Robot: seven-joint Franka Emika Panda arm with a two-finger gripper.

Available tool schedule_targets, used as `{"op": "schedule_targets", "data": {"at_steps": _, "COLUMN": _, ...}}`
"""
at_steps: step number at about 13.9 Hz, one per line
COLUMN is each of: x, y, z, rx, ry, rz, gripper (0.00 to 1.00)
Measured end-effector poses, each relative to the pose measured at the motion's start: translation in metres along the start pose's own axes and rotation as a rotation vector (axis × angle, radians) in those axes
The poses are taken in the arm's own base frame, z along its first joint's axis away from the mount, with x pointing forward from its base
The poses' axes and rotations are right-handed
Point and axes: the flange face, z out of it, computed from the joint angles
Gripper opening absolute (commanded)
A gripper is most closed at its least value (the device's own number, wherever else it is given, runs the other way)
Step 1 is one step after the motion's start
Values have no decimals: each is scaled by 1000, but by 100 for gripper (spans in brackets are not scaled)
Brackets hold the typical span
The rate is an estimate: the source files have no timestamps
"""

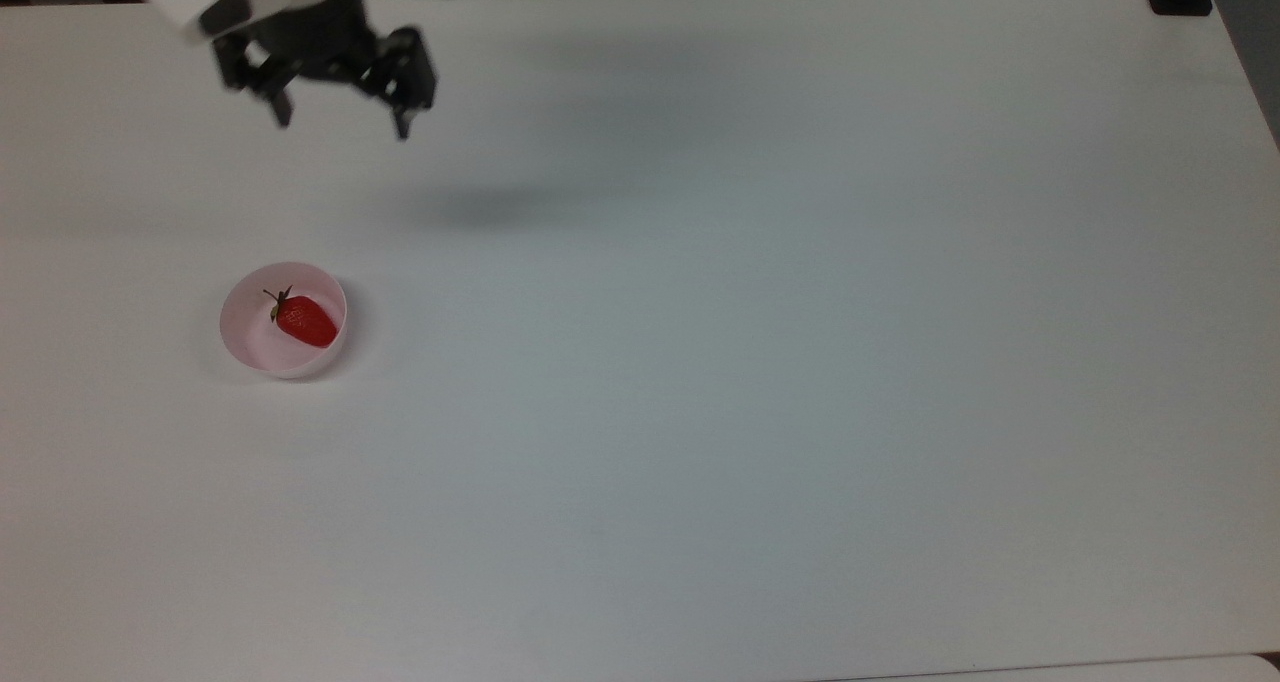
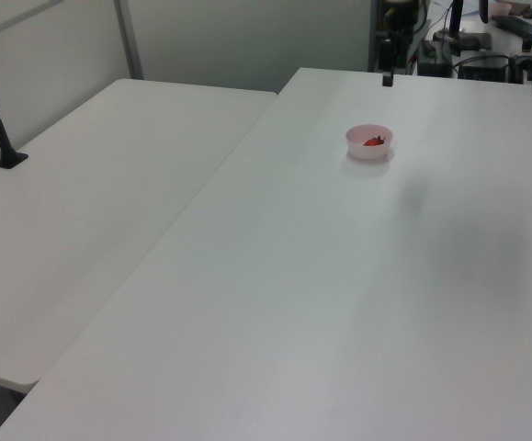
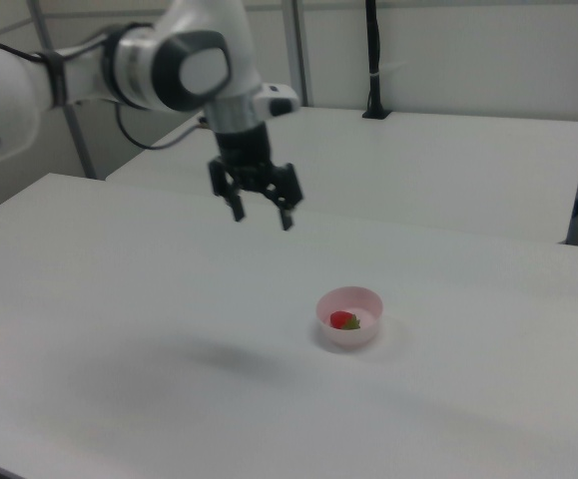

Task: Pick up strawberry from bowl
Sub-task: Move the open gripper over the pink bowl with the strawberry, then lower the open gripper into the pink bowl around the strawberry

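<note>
A broad white table (image 1: 760, 382) carries a small pale pink bowl (image 1: 252, 344) toward the top view's left side, the one object resting directly on its surface. A second white table (image 2: 91, 211) stands alongside it at the left view's left, with a black post's base (image 2: 8, 158) set near its edge.

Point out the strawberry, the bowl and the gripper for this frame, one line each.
strawberry (image 1: 305, 321): top view, on its red body.
bowl (image 1: 240, 327): top view, on the bare pink inner wall toward the top view's left.
gripper (image 1: 342, 130): top view, midway between its two spread fingertips.
</note>
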Motion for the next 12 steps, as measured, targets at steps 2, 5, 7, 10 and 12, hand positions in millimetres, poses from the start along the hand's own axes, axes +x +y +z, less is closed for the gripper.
{"op": "schedule_targets", "data": {"at_steps": 2, "x": 15, "y": 22, "z": 28, "rx": -12, "ry": 31, "rz": -68, "gripper": 100}}
{"op": "schedule_targets", "data": {"at_steps": 5, "x": 30, "y": 45, "z": 77, "rx": -20, "ry": 25, "rz": -187, "gripper": 100}}
{"op": "schedule_targets", "data": {"at_steps": 7, "x": 39, "y": 49, "z": 113, "rx": -20, "ry": 12, "rz": -261, "gripper": 100}}
{"op": "schedule_targets", "data": {"at_steps": 10, "x": 47, "y": 56, "z": 150, "rx": -21, "ry": 2, "rz": -371, "gripper": 94}}
{"op": "schedule_targets", "data": {"at_steps": 12, "x": 47, "y": 65, "z": 163, "rx": -17, "ry": -11, "rz": -427, "gripper": 91}}
